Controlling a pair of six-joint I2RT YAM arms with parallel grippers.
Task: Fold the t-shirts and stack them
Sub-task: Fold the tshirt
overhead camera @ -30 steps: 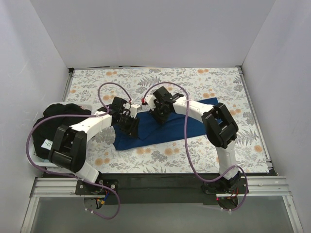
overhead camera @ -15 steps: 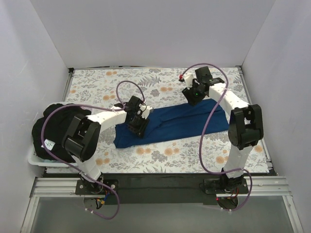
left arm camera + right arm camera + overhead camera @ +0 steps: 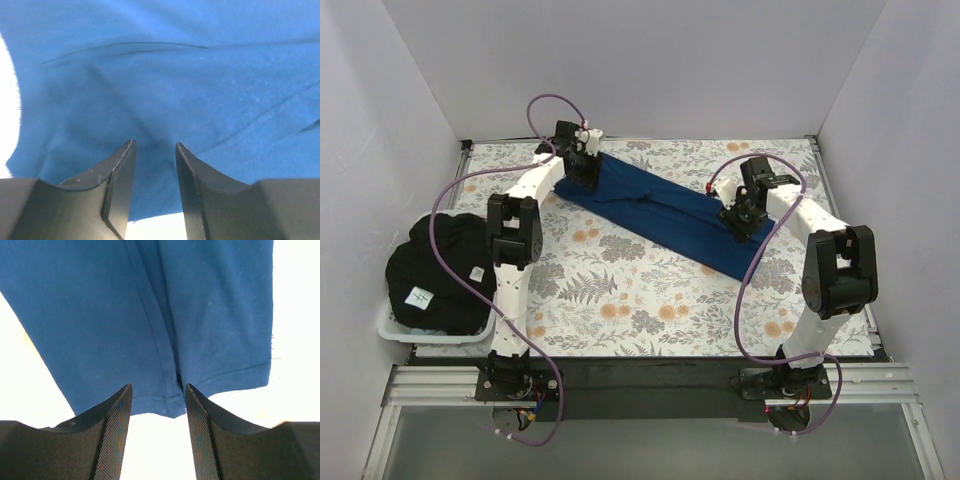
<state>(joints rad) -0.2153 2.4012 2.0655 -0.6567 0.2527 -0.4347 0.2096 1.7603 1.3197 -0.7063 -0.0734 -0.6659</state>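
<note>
A plain dark royal blue t-shirt (image 3: 660,212) lies stretched in a long diagonal band on the floral cloth, from far left to mid right. My left gripper (image 3: 582,170) is over its far-left end. In the left wrist view, the gripper (image 3: 155,145) has its fingers apart, with blue cloth (image 3: 165,75) beneath and between them. My right gripper (image 3: 740,218) is over the shirt's right end. In the right wrist view, the gripper (image 3: 157,386) is open and the shirt's hem (image 3: 165,400) lies between its fingertips. A black t-shirt (image 3: 435,262) with a white tag (image 3: 420,296) is heaped at the left.
The black heap sits in a white bin (image 3: 392,330) at the table's left edge. The white floral-patterned cloth (image 3: 620,300) covers the table. White walls enclose the far side and both sides. Purple cables loop off both arms.
The blue shirt's left end moved to the far side and its right end came nearer. My left arm swung to the far left corner and my right arm out to the right.
</note>
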